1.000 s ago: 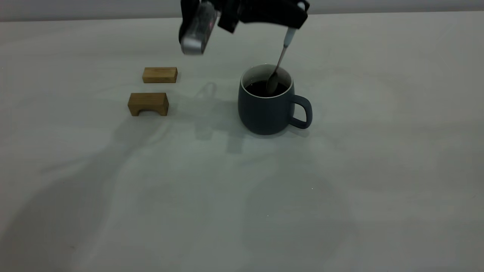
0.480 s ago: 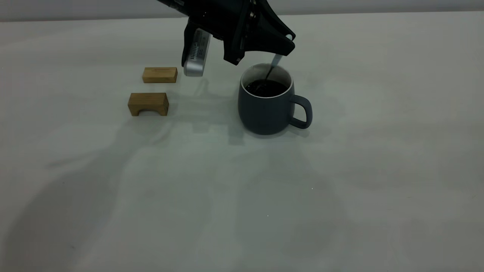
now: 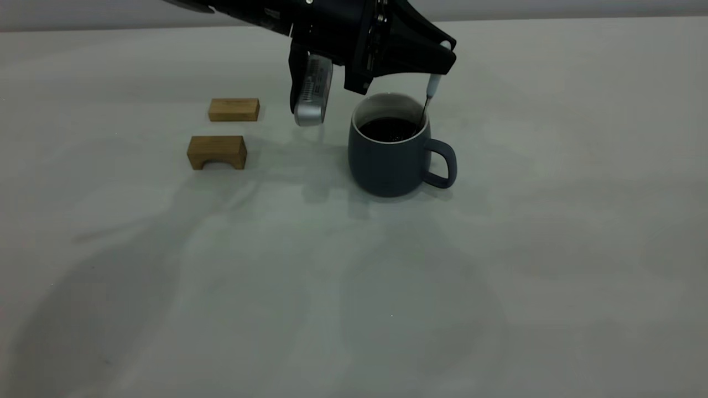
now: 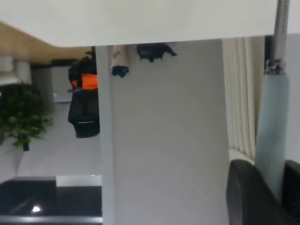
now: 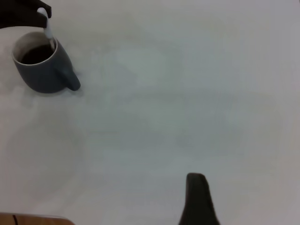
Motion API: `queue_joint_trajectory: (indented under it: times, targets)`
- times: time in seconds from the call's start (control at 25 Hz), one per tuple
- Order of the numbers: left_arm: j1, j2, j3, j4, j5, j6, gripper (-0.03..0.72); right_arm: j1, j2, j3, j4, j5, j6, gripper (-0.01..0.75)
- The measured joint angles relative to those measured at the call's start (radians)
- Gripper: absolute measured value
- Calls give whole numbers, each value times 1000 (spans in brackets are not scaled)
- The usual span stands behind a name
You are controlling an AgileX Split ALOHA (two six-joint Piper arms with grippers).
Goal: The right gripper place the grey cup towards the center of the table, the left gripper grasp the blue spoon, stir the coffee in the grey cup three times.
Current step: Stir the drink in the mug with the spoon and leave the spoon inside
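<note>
The left gripper (image 3: 441,58) hangs just above the grey cup (image 3: 394,146), on the handle side of its rim, clamped on the pale handle of the blue spoon (image 3: 431,91). The spoon stands nearly upright, its metal neck dipping into the coffee (image 3: 390,129) close to the inner wall above the cup's handle; the bowl is hidden below the liquid.

The risk, as I judge it, lies in how near the neck runs to the wall. A wide sweep could press the spoon against the rim and nudge or tip the cup, and a quick one could slop coffee over the edge. The slim handle might also twist in the grip.

The right gripper (image 5: 196,197) sits well away from the cup, over bare table; I cannot tell how its fingers stand.

The table (image 3: 498,265) is pale, matte and plain. Two small wooden blocks (image 3: 217,151) lie beyond the cup's far-from-handle side, well apart from it.
</note>
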Motion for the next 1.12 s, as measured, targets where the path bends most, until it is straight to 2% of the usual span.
queue_joint_trajectory:
  times: [0.24, 0.48, 0.68, 0.8, 1.0, 1.12]
  targets:
    - [0, -21, -1, 151, -52, -190, 166, 0, 0, 0, 0, 0, 1, 587]
    - [2, -57, -2, 195, -147, -106, 166, 0, 0, 0, 0, 0, 1, 587]
    - [3, -40, -2, 87, -88, 28, 166, 0, 0, 0, 0, 0, 1, 587]
    - [3, -26, -2, 39, -23, 38, 166, 0, 0, 0, 1, 0, 0, 587]
    - [3, -24, -2, 91, 15, -163, 166, 0, 0, 0, 1, 0, 0, 587]
    - [3, -24, -2, 168, -15, -242, 166, 0, 0, 0, 1, 0, 0, 587]
